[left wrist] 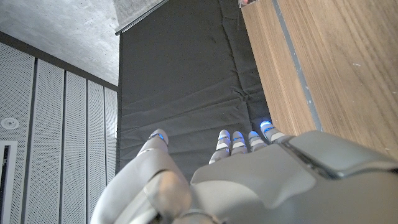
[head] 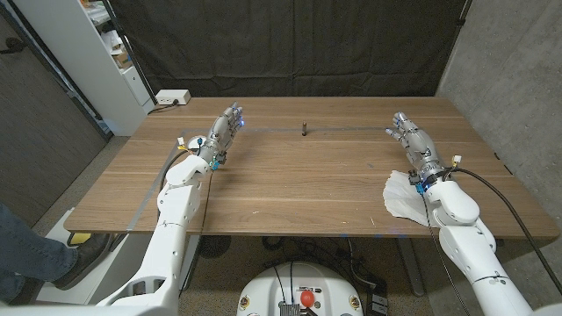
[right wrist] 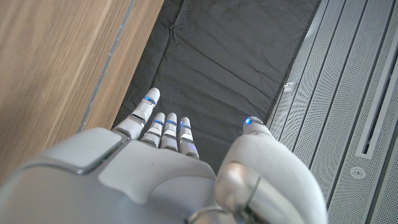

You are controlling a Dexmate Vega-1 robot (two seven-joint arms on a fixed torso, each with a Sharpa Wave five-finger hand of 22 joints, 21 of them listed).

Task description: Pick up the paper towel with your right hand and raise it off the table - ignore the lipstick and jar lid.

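- The paper towel lies crumpled on the tabletop near the front edge on the robot's right side, partly hidden from view by the raised right forearm, close to the wrist.
- The right hand holds nothing; its fingers are stretched out and apart, pointing toward the far edge, well past the towel.
- The left hand is likewise empty, fingers extended, waiting on the far left part of the tabletop.
- A small dark upright object, probably the lipstick, stands near the far middle, well apart from the towel; I cannot make out a jar lid.
- The step in hand, as I judge it, is the reach: the right hand must draw back toward the robot and come over the towel.
- To do it well, keep the forearm clear so the towel is not dragged, then come down from above on the bunched middle and close the fingers on a good fold.
- Raise straight up, since a thin pinch of soft paper may slip or tear.
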